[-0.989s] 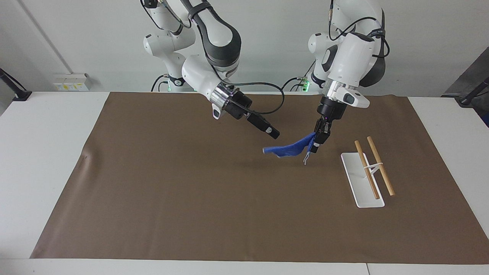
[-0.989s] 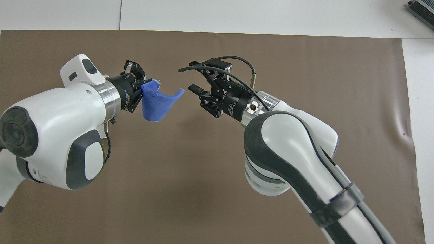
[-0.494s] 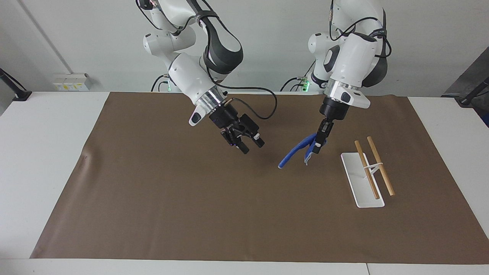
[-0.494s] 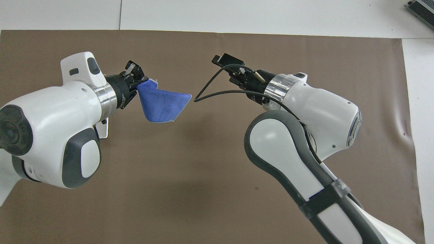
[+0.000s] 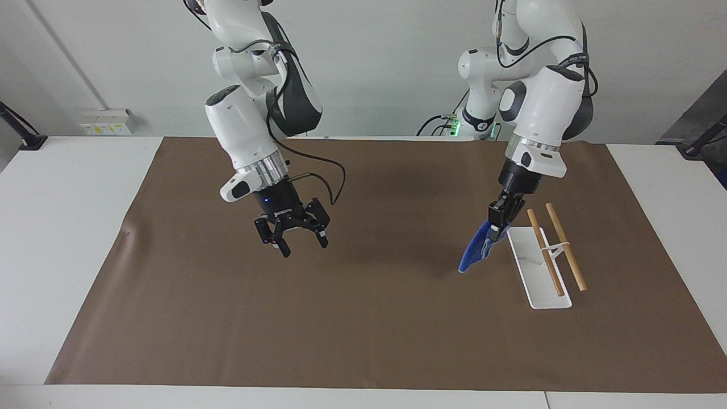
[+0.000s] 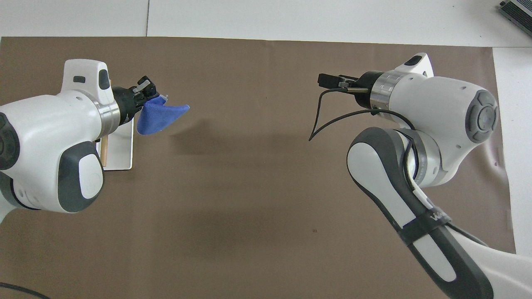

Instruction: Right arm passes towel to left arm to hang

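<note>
The left gripper (image 5: 496, 229) is shut on the top corner of the blue towel (image 5: 476, 254). The towel hangs limp above the mat, just beside the rack's white base (image 5: 538, 284). Two wooden rods (image 5: 545, 251) lie across the rack's stand. In the overhead view the left gripper (image 6: 143, 92) holds the towel (image 6: 160, 117) just right of the base (image 6: 121, 147). The right gripper (image 5: 304, 245) is open and empty. It points down over the mat toward the right arm's end. In the overhead view it (image 6: 328, 79) shows side-on.
A brown mat (image 5: 363, 329) covers most of the white table (image 5: 62, 227). The rack stands on the mat at the left arm's end. A black cable (image 6: 332, 120) loops from the right wrist.
The right gripper has pulled away from the towel toward its own end and turned to point down. The left gripper has carried the towel to the rack; the towel now hangs down.
</note>
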Robot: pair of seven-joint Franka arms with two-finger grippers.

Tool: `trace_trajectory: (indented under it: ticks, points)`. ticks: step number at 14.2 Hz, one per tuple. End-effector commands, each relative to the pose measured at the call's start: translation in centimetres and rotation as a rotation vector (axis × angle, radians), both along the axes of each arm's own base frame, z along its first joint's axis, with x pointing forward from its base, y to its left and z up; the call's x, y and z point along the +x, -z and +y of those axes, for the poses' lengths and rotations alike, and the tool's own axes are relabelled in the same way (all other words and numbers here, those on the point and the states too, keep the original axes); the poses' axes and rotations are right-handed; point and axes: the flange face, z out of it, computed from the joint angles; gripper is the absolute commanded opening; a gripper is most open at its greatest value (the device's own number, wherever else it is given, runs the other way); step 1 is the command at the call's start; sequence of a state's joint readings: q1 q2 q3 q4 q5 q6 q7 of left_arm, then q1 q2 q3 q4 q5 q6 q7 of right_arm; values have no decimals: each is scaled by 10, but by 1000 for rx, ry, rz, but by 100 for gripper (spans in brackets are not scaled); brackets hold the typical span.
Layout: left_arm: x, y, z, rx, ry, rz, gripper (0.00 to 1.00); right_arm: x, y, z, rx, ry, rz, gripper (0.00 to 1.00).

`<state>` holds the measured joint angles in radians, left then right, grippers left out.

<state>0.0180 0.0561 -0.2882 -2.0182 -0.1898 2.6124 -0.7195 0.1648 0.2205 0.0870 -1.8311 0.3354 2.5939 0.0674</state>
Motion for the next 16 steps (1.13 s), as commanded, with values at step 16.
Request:
trace_trajectory:
  ticks: [16]
  points:
    - [29, -12, 170, 32, -315, 94, 0, -64, -150, -185, -336, 64, 390, 100]
